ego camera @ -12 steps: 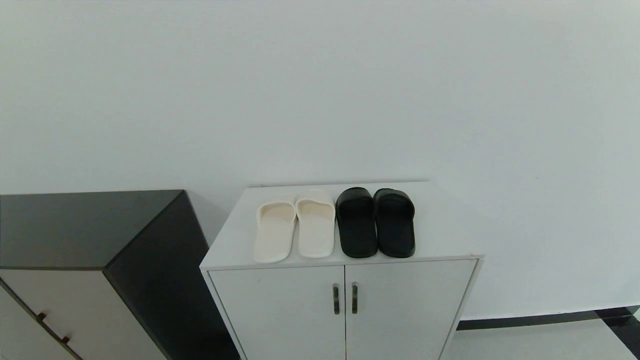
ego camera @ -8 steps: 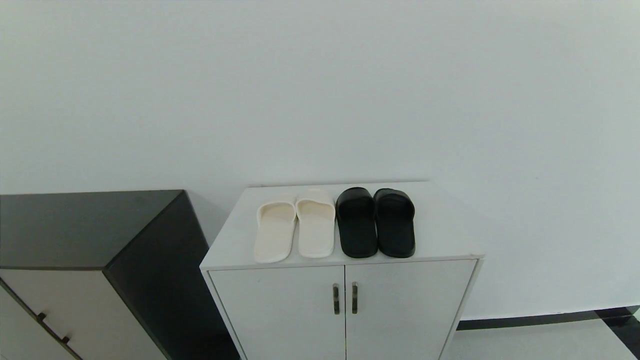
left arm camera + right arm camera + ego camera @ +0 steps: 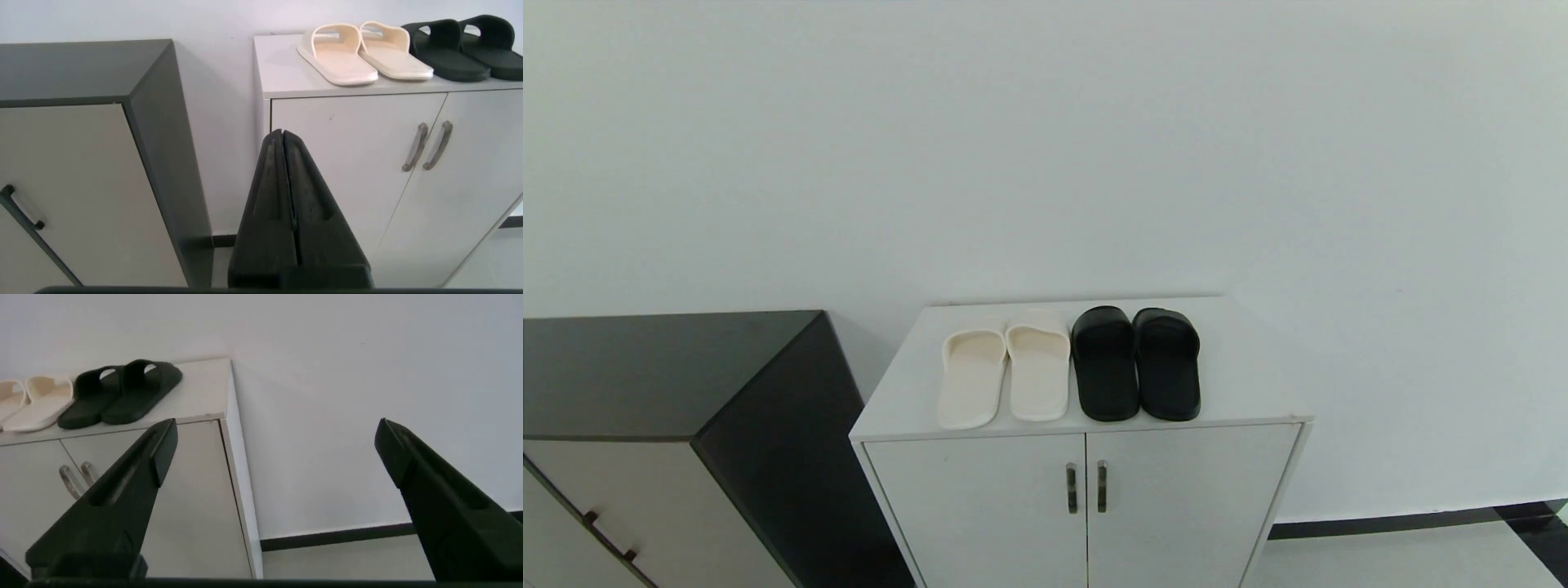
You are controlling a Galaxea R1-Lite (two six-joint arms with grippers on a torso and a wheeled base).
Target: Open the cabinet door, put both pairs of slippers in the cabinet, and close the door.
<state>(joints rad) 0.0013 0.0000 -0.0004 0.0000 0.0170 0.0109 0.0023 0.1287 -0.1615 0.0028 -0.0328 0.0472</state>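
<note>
Step one is not yet begun: both doors (image 3: 980, 506) of the cabinet (image 3: 1258, 384) are shut, so we judge a handle (image 3: 1102, 486) needs gripping next. On top lie cream slippers (image 3: 1005, 371), at nine o'clock of the black slippers (image 3: 1137, 363). Our left tool (image 3: 283, 135) is pinched closed, empty; our right tool (image 3: 277, 429) gapes wide, empty.

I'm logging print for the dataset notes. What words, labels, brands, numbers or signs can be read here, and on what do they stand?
None: no word, number or sign can be read in any view. The white cabinet, cream slippers, black slippers, dark cabinet and wall all look plain.
</note>
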